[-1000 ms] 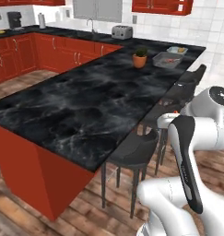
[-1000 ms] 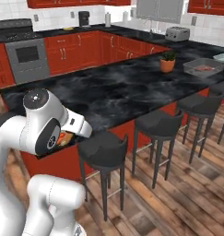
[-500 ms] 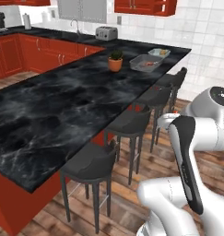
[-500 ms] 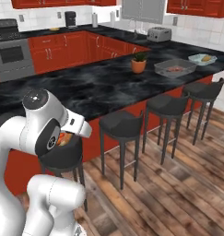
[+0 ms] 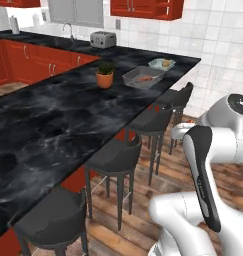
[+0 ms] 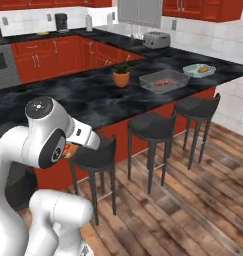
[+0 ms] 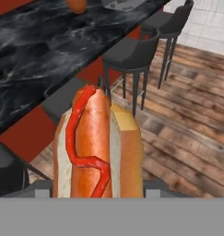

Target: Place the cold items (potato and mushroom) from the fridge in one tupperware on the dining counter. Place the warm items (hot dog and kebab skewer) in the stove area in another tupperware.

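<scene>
The tool grips a hot dog with a ketchup squiggle, held out over the stools beside the black table. On the table's far end, past the potted plant, a grey tupperware holds something red; a pale tupperware lies just beyond it.

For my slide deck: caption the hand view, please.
Gripper carrying a ketchup-striped hot dog in a bun past black bar stools.
</scene>
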